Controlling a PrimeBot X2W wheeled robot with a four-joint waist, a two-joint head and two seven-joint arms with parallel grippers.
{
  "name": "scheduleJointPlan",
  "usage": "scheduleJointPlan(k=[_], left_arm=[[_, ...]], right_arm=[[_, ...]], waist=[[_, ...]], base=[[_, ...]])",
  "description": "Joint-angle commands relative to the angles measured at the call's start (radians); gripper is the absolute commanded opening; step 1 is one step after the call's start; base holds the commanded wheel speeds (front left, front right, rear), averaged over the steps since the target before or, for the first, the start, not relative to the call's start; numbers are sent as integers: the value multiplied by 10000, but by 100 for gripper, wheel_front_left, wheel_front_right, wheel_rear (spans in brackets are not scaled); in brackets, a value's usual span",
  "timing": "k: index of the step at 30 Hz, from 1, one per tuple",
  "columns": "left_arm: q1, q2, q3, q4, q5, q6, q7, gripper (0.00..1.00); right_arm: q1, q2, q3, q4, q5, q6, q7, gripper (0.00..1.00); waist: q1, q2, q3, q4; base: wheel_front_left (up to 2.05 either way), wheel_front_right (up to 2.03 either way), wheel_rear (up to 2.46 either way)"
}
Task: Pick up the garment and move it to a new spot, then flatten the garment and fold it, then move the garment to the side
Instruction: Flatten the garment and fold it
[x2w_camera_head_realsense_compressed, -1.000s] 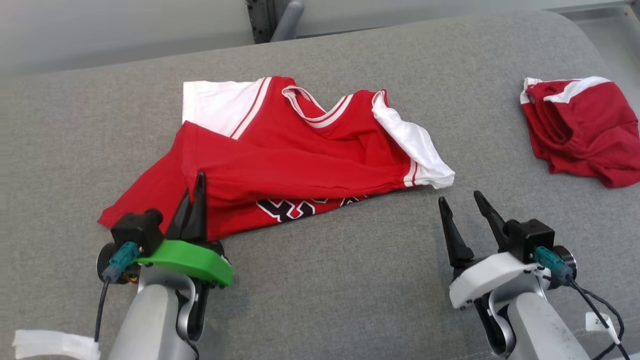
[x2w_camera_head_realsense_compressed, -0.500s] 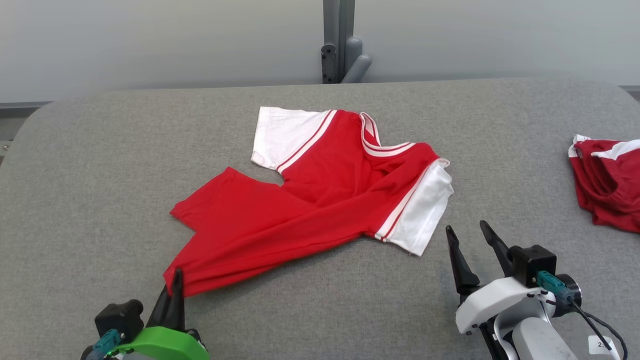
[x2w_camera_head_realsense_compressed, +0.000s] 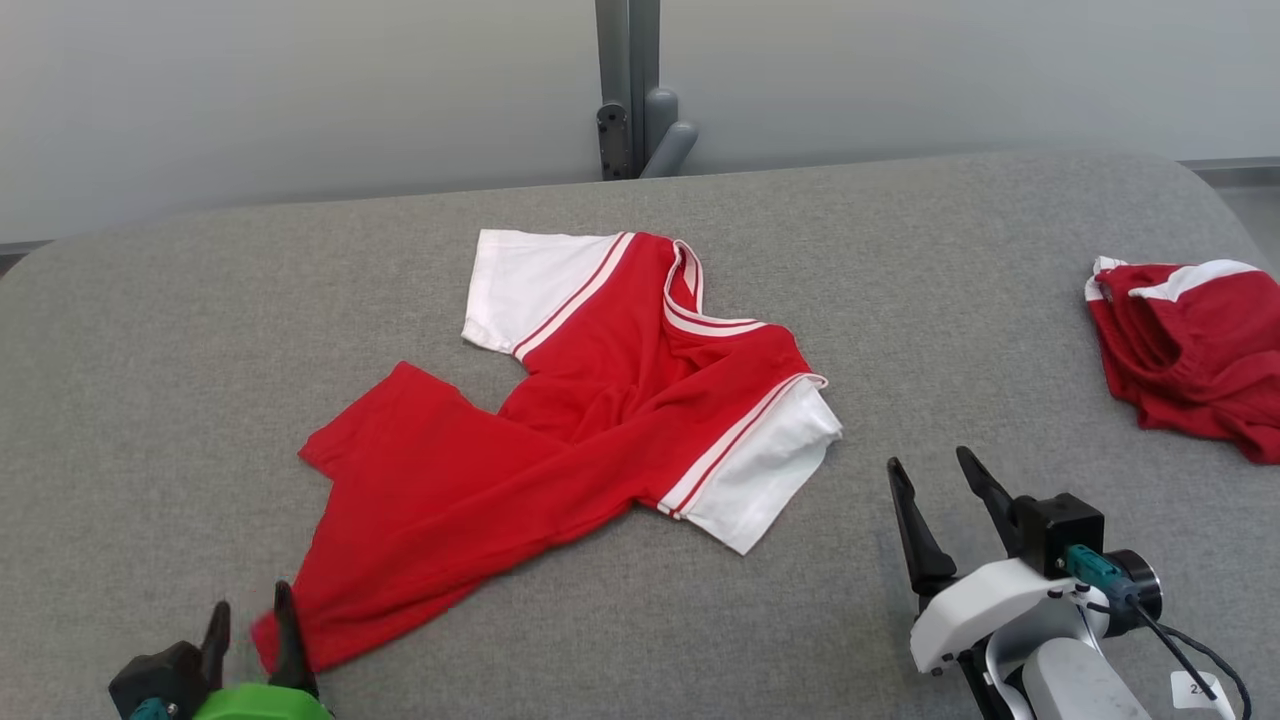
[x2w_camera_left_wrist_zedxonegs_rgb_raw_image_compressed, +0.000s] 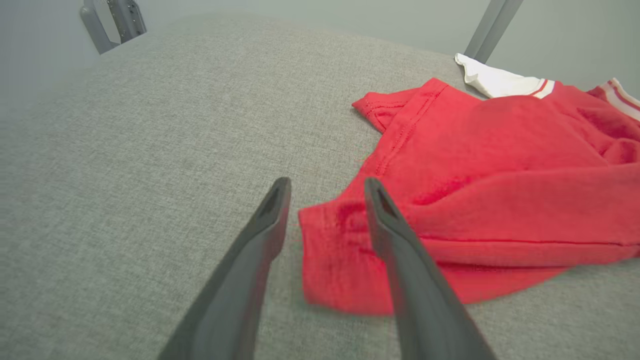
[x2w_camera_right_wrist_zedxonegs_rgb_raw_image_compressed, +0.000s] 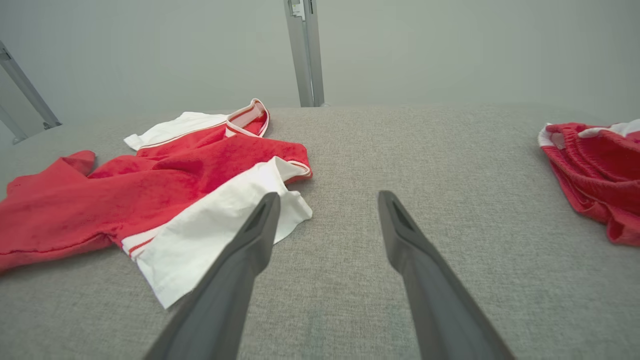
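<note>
At lower left my left gripper (x2w_camera_head_realsense_compressed: 250, 628), body cut off by the frame edge, has jaws parted around the blurred hem corner of the rumpled red-and-white garment (x2w_camera_head_realsense_compressed: 600, 400) mid-frame, while my right gripper (x2w_camera_head_realsense_compressed: 930, 462) gapes empty at lower right.

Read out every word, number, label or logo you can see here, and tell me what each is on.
White tag at the head view's lower right corner: starts with what looks like "2"; the rest is too small to read.
Red and white shirt: no lettering shows on its visible side.
Second red garment: no text shows.
</note>
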Motion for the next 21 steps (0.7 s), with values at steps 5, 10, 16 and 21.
scheduleJointPlan(k=[5,10,16,21], left_arm=[[16,-92,120,-644,375,151,1,100],[-284,-108,-512,-1166,-7,79,1,100],[-508,-100,-1221,-1567,-264,196,1,100],[-507,-102,-1313,-1796,-261,244,1,100]], right_arm=[[-275,-36,-85,141,-301,-8,-26,100],[-762,-169,-158,544,-698,-8,-26,100],[-1610,-504,-100,1754,-1260,-8,-24,100],[-2003,-565,-71,2372,-1463,-9,-26,100]], waist=[[0,25,420,140],[0,25,1077,678],[0,25,1629,1391],[0,25,1740,1666]], base=[[0,0,0],[0,0,0],[0,0,0],[0,0,0]])
